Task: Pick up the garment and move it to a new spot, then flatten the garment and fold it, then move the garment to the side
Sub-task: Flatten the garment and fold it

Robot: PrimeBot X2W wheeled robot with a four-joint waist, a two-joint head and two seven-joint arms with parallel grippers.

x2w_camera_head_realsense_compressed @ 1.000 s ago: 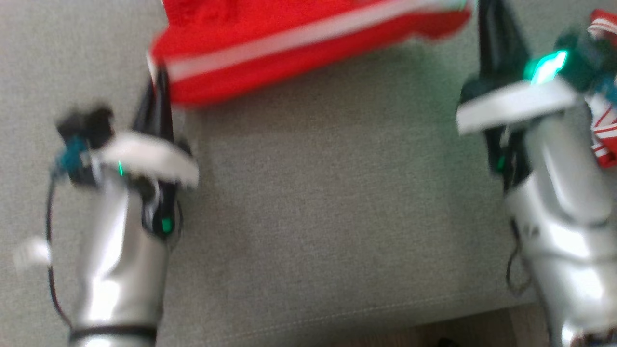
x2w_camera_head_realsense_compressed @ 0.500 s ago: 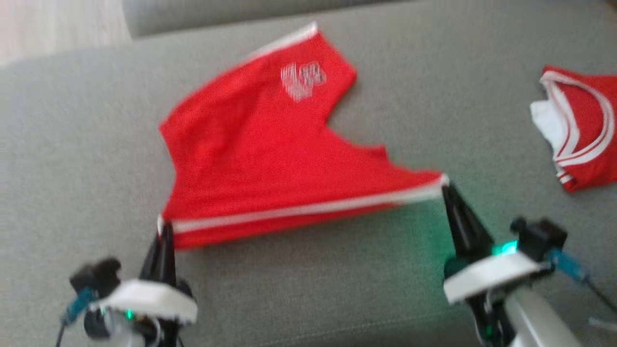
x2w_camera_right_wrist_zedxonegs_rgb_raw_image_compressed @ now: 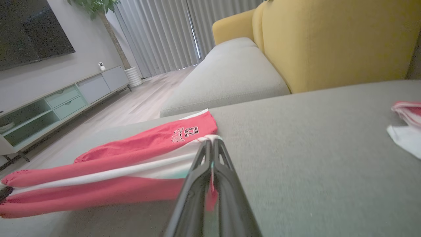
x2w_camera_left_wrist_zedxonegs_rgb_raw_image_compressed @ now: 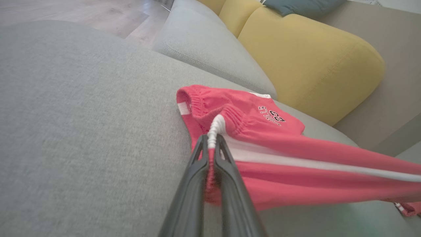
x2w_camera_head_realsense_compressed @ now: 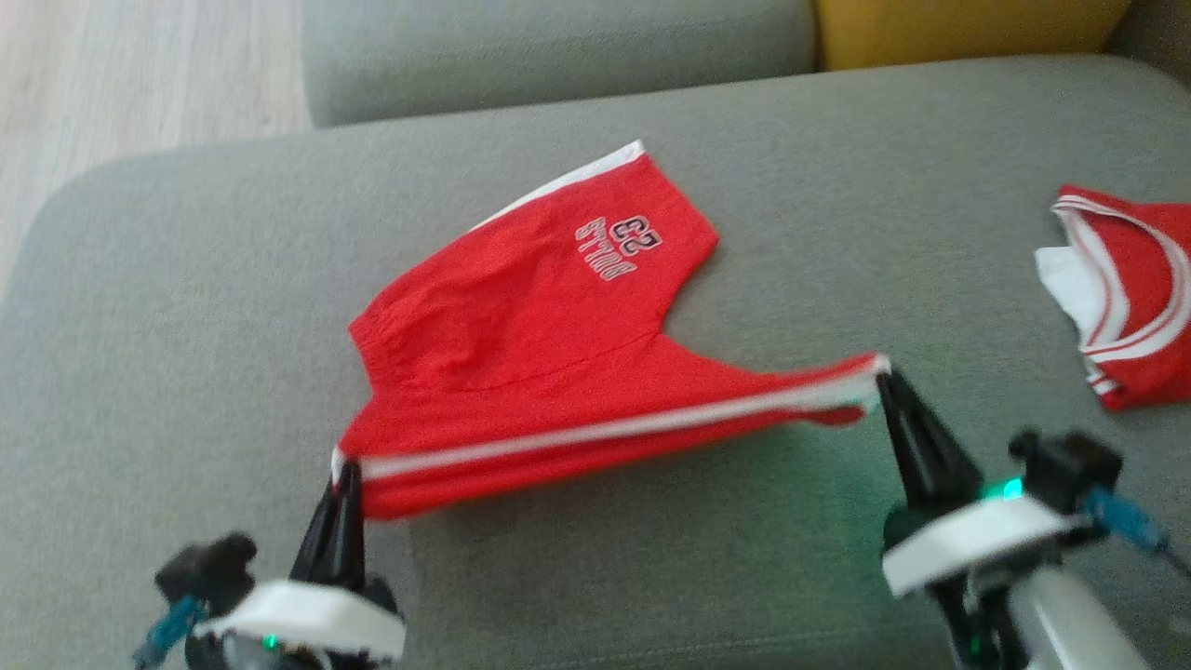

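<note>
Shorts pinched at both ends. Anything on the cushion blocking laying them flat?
Nothing visible. The shorts stretch between the left gripper and right gripper over the cushion; a second red garment lies apart, far right.

A home living room. A wide grey sofa point(x2w_camera_right_wrist_zedxonegs_rgb_raw_image_compressed: 296, 138) with a yellow backrest point(x2w_camera_right_wrist_zedxonegs_rgb_raw_image_compressed: 329, 39) stands on a pale wood floor point(x2w_camera_right_wrist_zedxonegs_rgb_raw_image_compressed: 141, 102). Across the room a dark television point(x2w_camera_right_wrist_zedxonegs_rgb_raw_image_compressed: 29, 29) hangs above a low cabinet with drawers point(x2w_camera_right_wrist_zedxonegs_rgb_raw_image_compressed: 65, 95), near long grey curtains point(x2w_camera_right_wrist_zedxonegs_rgb_raw_image_compressed: 164, 33) and a potted plant point(x2w_camera_right_wrist_zedxonegs_rgb_raw_image_compressed: 88, 4).
</note>
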